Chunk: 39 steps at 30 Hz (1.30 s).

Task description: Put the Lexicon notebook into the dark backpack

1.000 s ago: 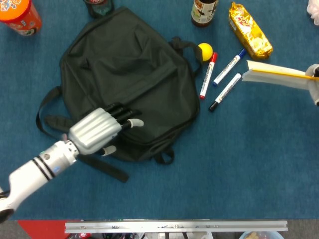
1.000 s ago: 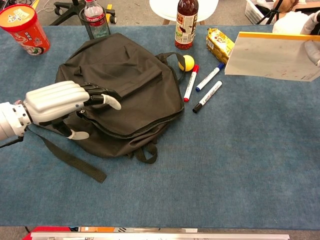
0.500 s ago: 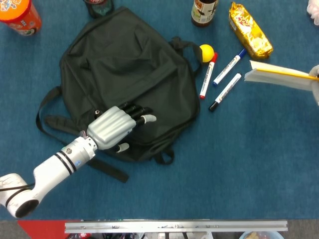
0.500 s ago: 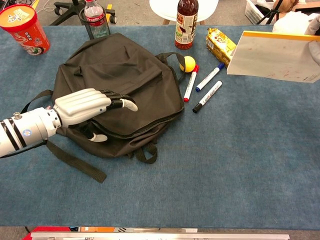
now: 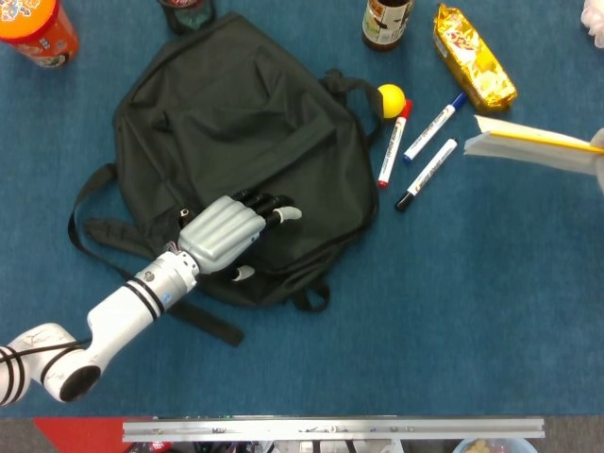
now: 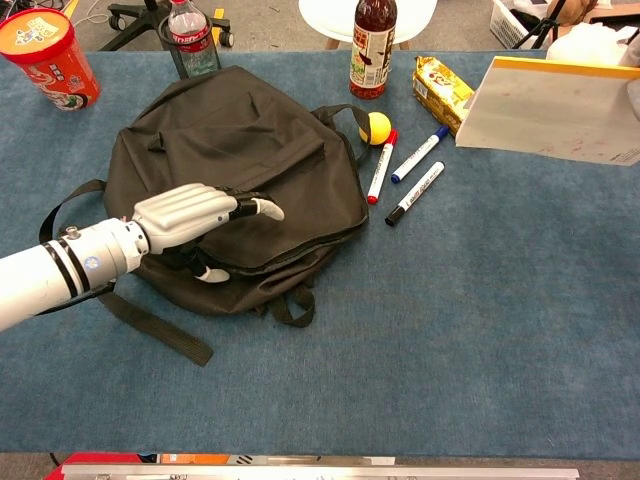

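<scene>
The dark backpack (image 5: 236, 123) (image 6: 240, 130) lies flat on the blue table, its zip line running across the lower half. My left hand (image 5: 226, 234) (image 6: 195, 212) rests on it with fingers stretched over the flap above the zip and the thumb below the zip; I see no closed grip. At the far right edge my right hand (image 5: 597, 162) (image 6: 633, 92) holds the Lexicon notebook (image 5: 528, 149) (image 6: 550, 110), white with a yellow spine, in the air above the table. Most of that hand is out of frame.
Between backpack and notebook lie a red marker (image 5: 394, 142), a blue marker (image 5: 434, 125), a black marker (image 5: 427, 173) and a yellow ball (image 5: 390, 98). Behind stand a brown bottle (image 6: 372, 45), a gold snack packet (image 5: 472, 57), a cola bottle (image 6: 192, 38) and an orange tub (image 6: 45, 55).
My left hand has slid rightward and further along the backpack's zip line. The notebook in my right hand has drifted slightly to the right.
</scene>
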Motion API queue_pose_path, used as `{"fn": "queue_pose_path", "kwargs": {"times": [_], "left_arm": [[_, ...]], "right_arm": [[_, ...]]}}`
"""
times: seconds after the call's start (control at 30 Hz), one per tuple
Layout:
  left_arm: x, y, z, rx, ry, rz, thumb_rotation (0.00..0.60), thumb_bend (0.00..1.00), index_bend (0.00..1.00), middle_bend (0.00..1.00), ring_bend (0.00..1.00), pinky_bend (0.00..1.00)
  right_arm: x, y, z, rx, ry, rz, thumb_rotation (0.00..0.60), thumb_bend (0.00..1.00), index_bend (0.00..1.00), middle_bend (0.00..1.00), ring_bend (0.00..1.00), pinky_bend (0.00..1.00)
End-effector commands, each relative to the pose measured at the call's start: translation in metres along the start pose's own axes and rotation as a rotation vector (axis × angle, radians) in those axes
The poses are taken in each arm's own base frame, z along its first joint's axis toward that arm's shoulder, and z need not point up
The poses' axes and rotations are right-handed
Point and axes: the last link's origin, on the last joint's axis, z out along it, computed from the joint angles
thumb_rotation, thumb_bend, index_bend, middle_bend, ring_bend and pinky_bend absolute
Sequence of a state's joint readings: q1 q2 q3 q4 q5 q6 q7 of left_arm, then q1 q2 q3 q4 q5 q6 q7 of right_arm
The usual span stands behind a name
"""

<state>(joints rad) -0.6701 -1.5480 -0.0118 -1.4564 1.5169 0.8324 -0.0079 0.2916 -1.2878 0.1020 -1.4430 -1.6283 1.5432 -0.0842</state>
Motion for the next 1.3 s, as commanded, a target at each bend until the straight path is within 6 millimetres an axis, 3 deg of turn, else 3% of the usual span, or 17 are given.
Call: {"fn": "queue_pose_path", "kwargs": {"times": [0.03, 0.17, 0.37, 0.53, 0.67, 0.8, 1.3], "left_arm": [[-0.001, 0.002, 0.006, 0.0, 0.006, -0.031, 0.6, 0.18, 0.2, 0.15, 0.17, 0.23], [-0.002, 0.006, 0.014, -0.001, 0.045, -0.102, 0.6, 0.18, 0.3, 0.25, 0.25, 0.31], [0.0, 0.007, 0.028, 0.013, 0.129, -0.212, 0.6, 0.2, 0.51, 0.51, 0.53, 0.63], [0.011, 0.007, 0.036, 0.04, 0.211, -0.333, 0.6, 0.26, 0.67, 0.68, 0.68, 0.82], [0.025, 0.005, 0.038, 0.056, 0.257, -0.423, 0.6, 0.28, 0.73, 0.74, 0.72, 0.88], [0.042, 0.002, 0.034, 0.064, 0.294, -0.484, 0.6, 0.28, 0.74, 0.75, 0.72, 0.9], [0.101, -0.008, 0.013, 0.095, 0.443, -0.741, 0.6, 0.27, 0.71, 0.74, 0.7, 0.89]], "right_arm": [[0.001, 0.001, -0.001, -0.002, 0.001, 0.001, 0.6, 0.43, 0.72, 0.64, 0.51, 0.69], [0.001, 0.002, -0.002, -0.006, -0.002, 0.003, 0.6, 0.43, 0.73, 0.64, 0.51, 0.69], [0.002, 0.004, -0.003, -0.009, -0.005, 0.011, 0.6, 0.43, 0.73, 0.64, 0.51, 0.69], [0.002, 0.002, -0.004, 0.0, -0.026, 0.027, 0.6, 0.44, 0.73, 0.64, 0.51, 0.69], [0.004, 0.0, -0.004, 0.008, -0.052, 0.054, 0.6, 0.46, 0.73, 0.65, 0.52, 0.7], [0.005, -0.004, -0.004, 0.013, -0.105, 0.112, 0.6, 0.48, 0.74, 0.65, 0.52, 0.7], [0.009, -0.037, 0.012, -0.024, -0.476, 0.596, 0.6, 0.51, 0.74, 0.66, 0.54, 0.73]]}}
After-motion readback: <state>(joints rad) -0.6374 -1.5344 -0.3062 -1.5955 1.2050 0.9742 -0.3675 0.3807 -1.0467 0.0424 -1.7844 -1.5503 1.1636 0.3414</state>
